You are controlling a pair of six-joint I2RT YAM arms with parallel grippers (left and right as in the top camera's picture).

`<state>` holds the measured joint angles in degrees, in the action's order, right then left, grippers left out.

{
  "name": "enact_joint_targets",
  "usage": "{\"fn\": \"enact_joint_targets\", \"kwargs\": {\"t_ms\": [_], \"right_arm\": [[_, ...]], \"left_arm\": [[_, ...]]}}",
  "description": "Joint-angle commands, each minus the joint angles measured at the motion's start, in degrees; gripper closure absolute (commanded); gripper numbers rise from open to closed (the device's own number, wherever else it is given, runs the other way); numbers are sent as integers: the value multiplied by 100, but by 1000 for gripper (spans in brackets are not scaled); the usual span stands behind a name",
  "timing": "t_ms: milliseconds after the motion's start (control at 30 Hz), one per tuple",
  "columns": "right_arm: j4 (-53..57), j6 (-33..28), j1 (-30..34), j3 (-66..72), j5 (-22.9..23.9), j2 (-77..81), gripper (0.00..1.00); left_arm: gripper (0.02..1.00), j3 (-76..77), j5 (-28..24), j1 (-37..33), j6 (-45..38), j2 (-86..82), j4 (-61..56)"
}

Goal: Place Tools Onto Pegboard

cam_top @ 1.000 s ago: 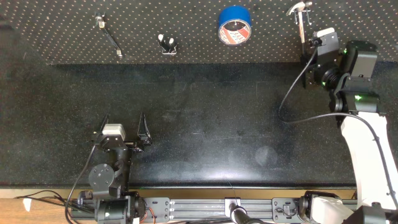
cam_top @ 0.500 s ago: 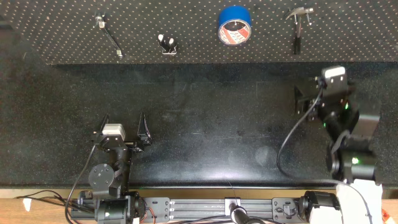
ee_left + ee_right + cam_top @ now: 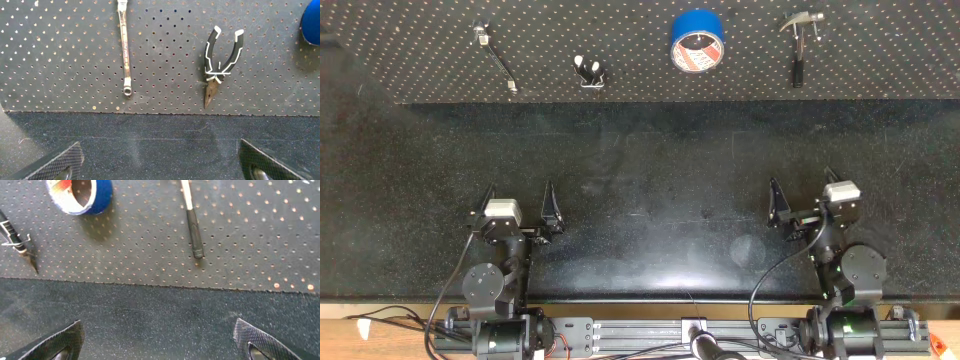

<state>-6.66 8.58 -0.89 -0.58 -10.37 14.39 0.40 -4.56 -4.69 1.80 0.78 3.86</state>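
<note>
Left end effector point(image 3: 518, 193), right end effector point(image 3: 802, 184) spread; left wrist: pliers point(image 3: 213, 77); right wrist: hammer point(image 3: 195, 232).

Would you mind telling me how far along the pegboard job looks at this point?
Done: the wrench, pliers, blue tape roll and hammer all hang on the pegboard. In hand: nothing; the left gripper and right gripper sit open and empty over the table. Left: seemingly nothing, since all four tools seen are hung.
</note>
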Motion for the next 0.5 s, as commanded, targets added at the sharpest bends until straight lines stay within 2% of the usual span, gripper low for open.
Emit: {"fn": "enact_joint_targets", "kwargs": {"t_ms": [33, 100, 233, 500], "right_arm": [[671, 168, -44, 35, 269, -483, 25], [1029, 140, -44, 35, 282, -809, 25], [1067, -330, -44, 35, 507, -1115, 27], [1051, -350, 120, 33, 546, -1434, 25]], "left_arm": [[20, -9, -22, 26, 92, -42, 42], [20, -9, -24, 26, 92, -42, 42], [23, -9, -24, 26, 92, -42, 44], [20, -9, -24, 26, 92, -42, 44]]}}
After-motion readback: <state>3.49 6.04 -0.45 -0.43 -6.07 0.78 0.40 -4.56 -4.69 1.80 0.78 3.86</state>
